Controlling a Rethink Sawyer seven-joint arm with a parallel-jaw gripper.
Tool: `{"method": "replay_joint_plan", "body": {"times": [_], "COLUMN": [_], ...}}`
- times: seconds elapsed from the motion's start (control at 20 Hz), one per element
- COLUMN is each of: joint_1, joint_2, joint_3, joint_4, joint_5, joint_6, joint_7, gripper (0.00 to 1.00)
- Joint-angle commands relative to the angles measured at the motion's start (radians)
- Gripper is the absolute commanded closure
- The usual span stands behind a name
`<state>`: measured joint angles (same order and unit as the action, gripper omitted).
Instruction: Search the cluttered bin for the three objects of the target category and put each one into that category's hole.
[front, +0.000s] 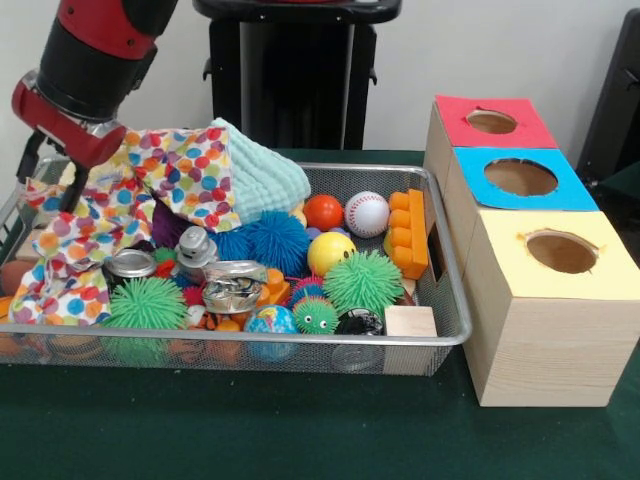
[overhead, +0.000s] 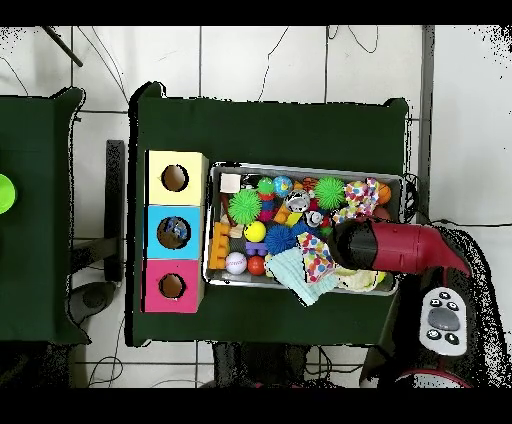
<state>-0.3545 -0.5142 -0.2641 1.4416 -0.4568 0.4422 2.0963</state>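
Note:
The wire mesh bin (front: 445, 335) is full of toys; it also shows in the overhead view (overhead: 400, 178). A polka-dot cloth (front: 180, 170) and a pale teal cloth (front: 265, 175) lie heaped over its left part. My gripper (front: 50, 175) is down at the cloth's left end, its two fingers standing apart with cloth between them. A small grey toy figure stands among the balls. The blue-topped box's hole (front: 520, 177) is to the right of the bin; overhead, something pale shows inside the hole (overhead: 173, 232).
The red-topped box (front: 490, 122) and the yellow-topped box (front: 560, 252) flank the blue one. Silver cans (front: 232, 290), green spiky balls (front: 362, 280), a baseball (front: 367, 213), an orange brick (front: 408, 232) and a wooden block (front: 410, 322) fill the bin. Overhead, the cloths hang over the bin's edge (overhead: 300, 275).

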Motion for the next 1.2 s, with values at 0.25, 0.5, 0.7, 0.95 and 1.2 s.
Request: {"method": "replay_joint_plan", "body": {"times": [0.25,0.5,0.7,0.95,1.2], "joint_1": [0.027,0.034,0.047,0.061,0.087], "joint_2": [-0.127,-0.14,-0.136,-0.099,-0.077], "joint_3": [0.154,0.163,0.153,0.136,0.115], "joint_4": [0.167,0.176,0.177,0.212,0.248], "joint_5": [0.137,0.177,0.193,0.234,0.271], "joint_6": [0.093,0.103,0.102,0.16,0.237], "joint_7": [0.06,0.057,0.066,0.095,0.108], "gripper": [0.0,0.0,0.0,0.0,0.0]}}
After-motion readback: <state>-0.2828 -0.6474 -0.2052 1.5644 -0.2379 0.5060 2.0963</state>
